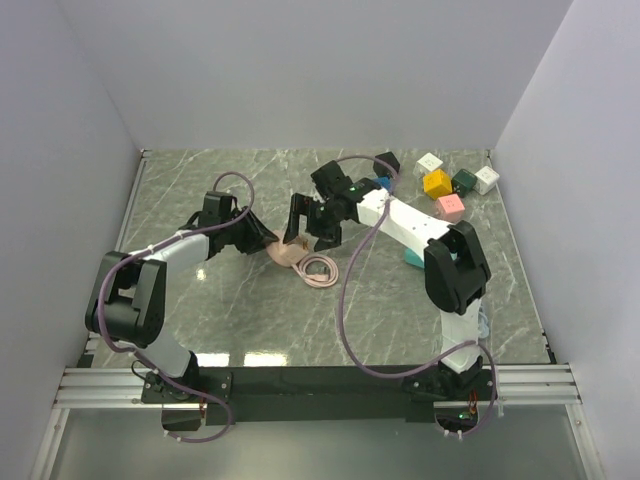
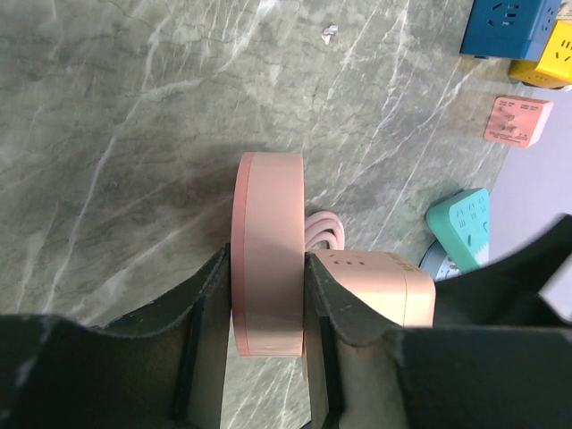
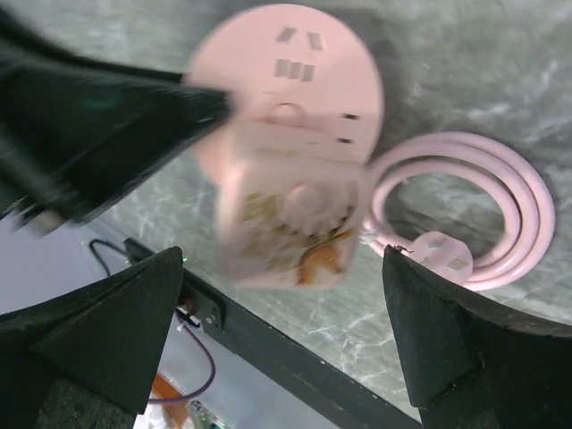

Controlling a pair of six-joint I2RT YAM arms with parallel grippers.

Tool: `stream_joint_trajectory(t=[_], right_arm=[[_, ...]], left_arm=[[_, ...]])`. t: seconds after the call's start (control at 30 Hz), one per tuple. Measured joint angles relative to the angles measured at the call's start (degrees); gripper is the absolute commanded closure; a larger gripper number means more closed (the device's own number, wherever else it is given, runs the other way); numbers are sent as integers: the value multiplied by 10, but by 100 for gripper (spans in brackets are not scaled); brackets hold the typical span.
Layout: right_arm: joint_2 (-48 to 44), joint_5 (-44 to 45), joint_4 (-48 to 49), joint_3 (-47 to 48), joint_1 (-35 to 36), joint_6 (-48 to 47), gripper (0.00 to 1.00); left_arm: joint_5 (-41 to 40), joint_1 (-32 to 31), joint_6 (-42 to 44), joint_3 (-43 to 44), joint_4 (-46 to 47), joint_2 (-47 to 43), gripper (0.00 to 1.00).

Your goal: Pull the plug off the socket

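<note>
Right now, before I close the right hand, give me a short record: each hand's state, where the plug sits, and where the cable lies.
left hand: shut on the round pink socket, holding it on edge
right hand: open, one finger on each side of the pink cube plug, not touching it
pink cube plug: appears seated in the socket's face; the view is blurred
pink cable: coiled on the table beside the socket

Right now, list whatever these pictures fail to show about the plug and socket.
- Left wrist: the left gripper covers where the plug meets the socket.
- Right wrist: motion blur smears the plug's printed face.
- Top: the right gripper overhangs both; seating unreadable.
</note>
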Motion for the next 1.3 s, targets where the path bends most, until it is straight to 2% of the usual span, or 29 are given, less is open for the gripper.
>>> stream_joint_trajectory(t=[0.1, 0.2, 0.37, 0.73, 0.77, 0.83, 0.87, 0.9, 1.1, 1.3], right_arm=[[21, 14, -15, 2, 2, 17, 2], [32, 12, -14, 2, 2, 33, 7], [37, -26, 40, -4, 2, 61, 24], [89, -111, 101, -16, 2, 70, 31], [92, -115, 102, -16, 2, 67, 44], [96, -119, 105, -16, 1, 64, 63], [97, -123, 104, -16, 0, 64, 91], [97, -124, 104, -16, -1, 62, 100], [97, -166, 66, 0, -28, 12, 100], [132, -235, -41, 108, -86, -96, 100]], left_arm=[[-1, 0, -1, -4, 1, -5, 99], [-5, 0, -2, -10, 3, -9, 100], [-5, 0, -5, -12, 5, -9, 99], [-13, -1, -11, -23, 9, -26, 99], [-14, -1, -11, -24, 9, -26, 99], [-15, 0, -12, -27, 7, -26, 99], [-15, 0, -12, -28, 7, -26, 100], [-15, 0, -12, -28, 7, -26, 99], [-6, -5, -16, -28, 17, -27, 99], [0, -18, -40, -28, 109, -27, 99]])
